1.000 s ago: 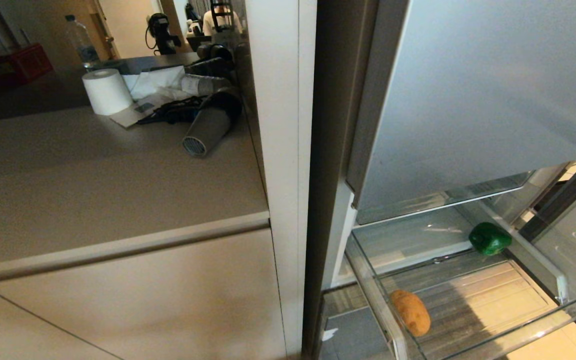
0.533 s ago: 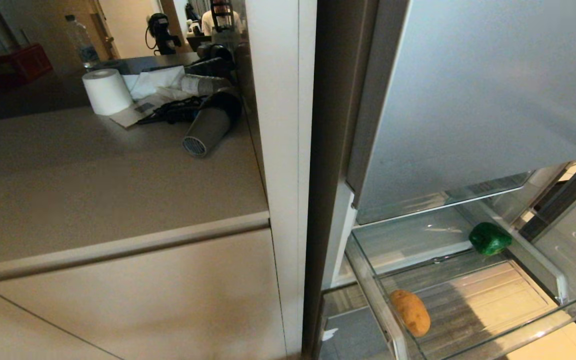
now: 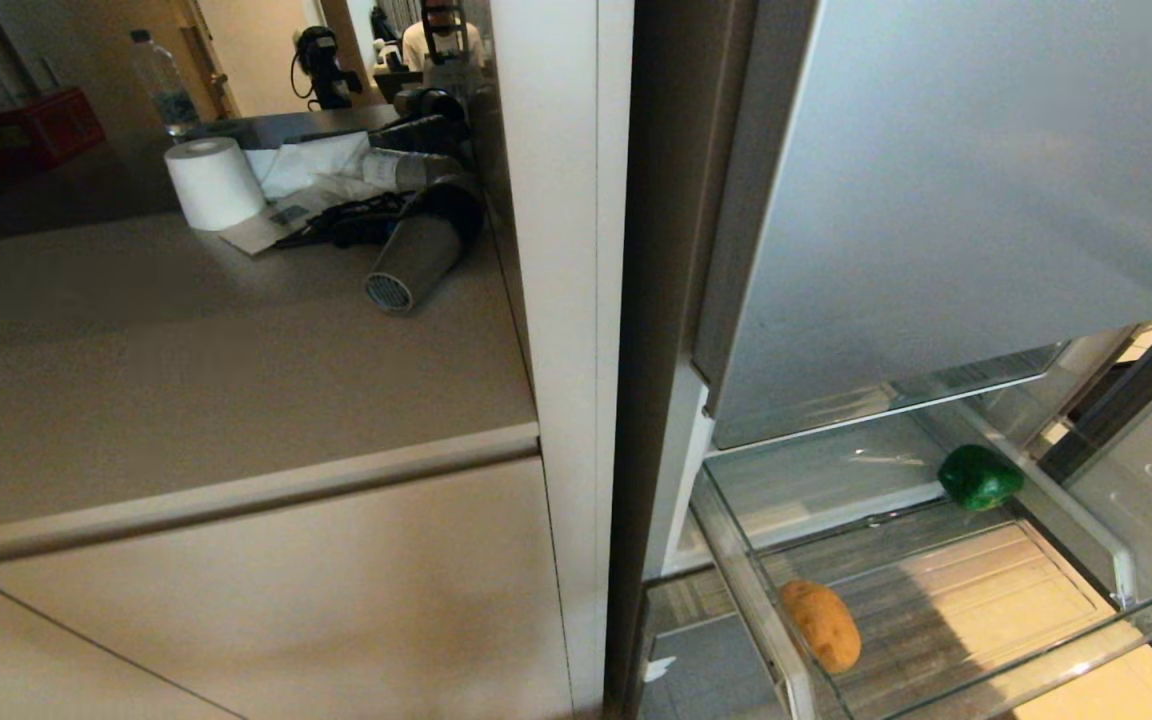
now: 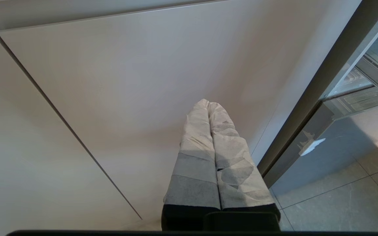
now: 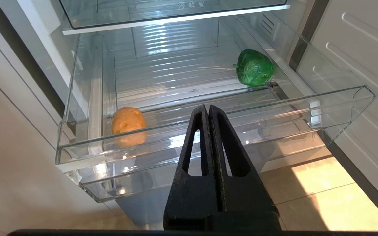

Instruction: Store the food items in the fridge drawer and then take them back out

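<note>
Fridge drawer [image 5: 340, 98] pulled out; its clear front wall could catch a low reach. Open floor separates bell pepper [image 5: 254, 67], against the right wall, from potato [image 5: 128, 120], front left. Right gripper [image 5: 208, 111] and left gripper [image 4: 207, 106]: fingers pressed together, empty.

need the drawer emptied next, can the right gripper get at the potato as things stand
Probably yes: the drawer is pulled out and open-topped, nothing covers the potato, and the right gripper, shut, hangs just outside its front wall.
</note>
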